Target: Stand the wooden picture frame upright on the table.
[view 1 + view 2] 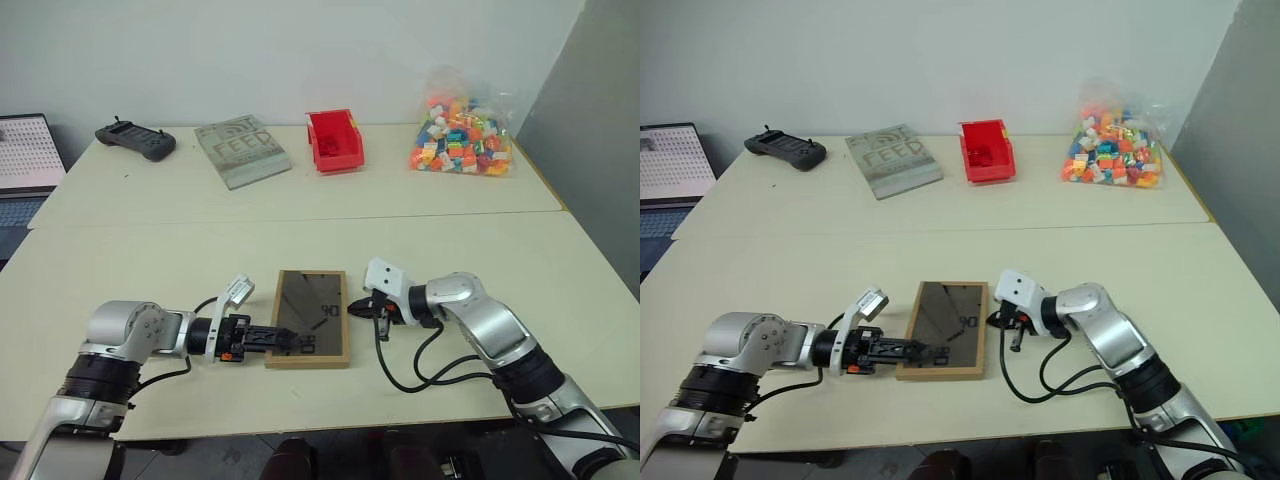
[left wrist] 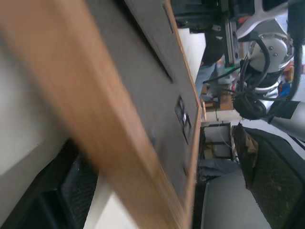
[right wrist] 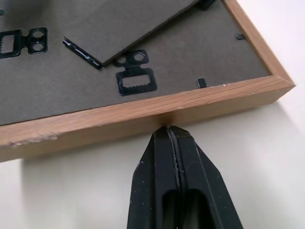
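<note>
Frame (image 1: pixel 310 318) lies flat, back panel up, on the desk (image 1: pixel 200 250), not yet stood; the released left hand (image 1: pixel 285 340) reaches over its near corner, the clenched right hand (image 3: pixel 169 138) touches its side.

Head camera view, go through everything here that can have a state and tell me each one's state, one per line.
wooden picture frame: lying flat, back panel up, not yet upright.
left pincer: open, fingers over the frame's near left corner.
right pincer: shut, tips against the frame's right edge.
red bin: upright, something red inside.
bag of bricks: full, closed.
book lettered FEED: closed, lying flat.
</note>
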`<state>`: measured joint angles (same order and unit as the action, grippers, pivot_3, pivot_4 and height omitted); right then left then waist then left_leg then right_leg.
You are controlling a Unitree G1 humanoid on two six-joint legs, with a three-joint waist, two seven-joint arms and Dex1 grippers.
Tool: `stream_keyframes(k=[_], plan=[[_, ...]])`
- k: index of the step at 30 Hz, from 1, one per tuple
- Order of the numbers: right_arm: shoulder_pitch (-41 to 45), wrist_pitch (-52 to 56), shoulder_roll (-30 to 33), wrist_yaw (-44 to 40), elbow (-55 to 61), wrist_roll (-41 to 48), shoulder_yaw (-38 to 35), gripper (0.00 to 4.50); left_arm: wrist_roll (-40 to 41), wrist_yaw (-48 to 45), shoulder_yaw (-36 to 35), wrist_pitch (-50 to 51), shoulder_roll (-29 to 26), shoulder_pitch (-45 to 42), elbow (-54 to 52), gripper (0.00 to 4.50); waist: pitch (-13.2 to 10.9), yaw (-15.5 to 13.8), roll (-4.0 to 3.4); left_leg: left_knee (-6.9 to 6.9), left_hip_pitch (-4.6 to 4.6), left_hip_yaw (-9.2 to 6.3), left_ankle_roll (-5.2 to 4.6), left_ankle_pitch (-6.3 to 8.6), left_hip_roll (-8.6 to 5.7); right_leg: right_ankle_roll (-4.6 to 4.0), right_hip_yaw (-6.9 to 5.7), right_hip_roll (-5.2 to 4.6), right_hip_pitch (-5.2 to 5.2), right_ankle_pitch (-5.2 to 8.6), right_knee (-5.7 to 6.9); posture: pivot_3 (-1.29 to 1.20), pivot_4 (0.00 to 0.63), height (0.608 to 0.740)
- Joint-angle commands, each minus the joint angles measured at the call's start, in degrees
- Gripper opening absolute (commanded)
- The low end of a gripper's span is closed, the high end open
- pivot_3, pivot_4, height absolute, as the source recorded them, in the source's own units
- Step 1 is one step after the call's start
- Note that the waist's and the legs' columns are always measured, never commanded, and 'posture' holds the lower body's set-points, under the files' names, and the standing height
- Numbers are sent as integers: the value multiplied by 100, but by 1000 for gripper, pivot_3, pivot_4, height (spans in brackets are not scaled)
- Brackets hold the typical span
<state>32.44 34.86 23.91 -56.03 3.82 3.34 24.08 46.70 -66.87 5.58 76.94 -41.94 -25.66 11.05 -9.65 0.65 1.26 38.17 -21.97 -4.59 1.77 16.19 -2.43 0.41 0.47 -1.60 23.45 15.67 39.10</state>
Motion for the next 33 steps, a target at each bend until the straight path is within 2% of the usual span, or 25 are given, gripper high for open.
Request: stream_keyframes(k=[1,5,8,20,25,28,31,33], plan=[[91,-25,-6,68,64,-2,-6,0,-180,316,-52,-113,243,57,139,4454,2,-42,0,0,4,0,-1,0,-1,1,0,0,-5,0,-2,0,150,740],[45,-27,-8,124,38,5,-15,0,-80,497,-343,-34,396,188,34,4454,7,-54,-5,1,13,-2,-2,1,-1,1,-2,0,-13,-1,0,0,150,740],[13,-57,7,162,7,-1,-6,0,-32,587,-568,-100,405,354,-181,3966,13,-37,-6,1,15,-2,-2,1,0,1,-1,0,-13,-1,1,0,150,740],[227,-491,91,475,-664,-77,-361,0,550,694,-1217,548,-17,584,-803,1322,14,115,-3,-14,9,-1,-1,1,7,0,0,5,3,0,2,0,150,740],[618,-544,106,539,-677,304,-1027,0,569,1146,-1604,476,218,319,-839,1285,12,106,-3,-13,5,-2,-1,1,7,0,0,5,6,0,1,0,150,740],[1050,463,126,103,-246,1358,-1744,551,715,1509,-2103,412,463,-233,-673,1285,11,98,-1,-12,2,-4,-1,1,7,0,-3,5,6,0,0,0,150,740],[1362,708,347,-288,-167,1764,-1921,1323,791,1722,-2360,318,580,-572,-806,1285,7,91,11,-8,-8,-8,-1,1,7,0,-8,5,10,-1,-2,0,150,740],[1672,990,207,-269,-330,2100,-2096,1700,782,1810,-2341,192,638,-632,-1101,1285,7,103,11,-11,-4,-5,-1,1,7,0,-4,5,8,-1,-7,0,150,740]])
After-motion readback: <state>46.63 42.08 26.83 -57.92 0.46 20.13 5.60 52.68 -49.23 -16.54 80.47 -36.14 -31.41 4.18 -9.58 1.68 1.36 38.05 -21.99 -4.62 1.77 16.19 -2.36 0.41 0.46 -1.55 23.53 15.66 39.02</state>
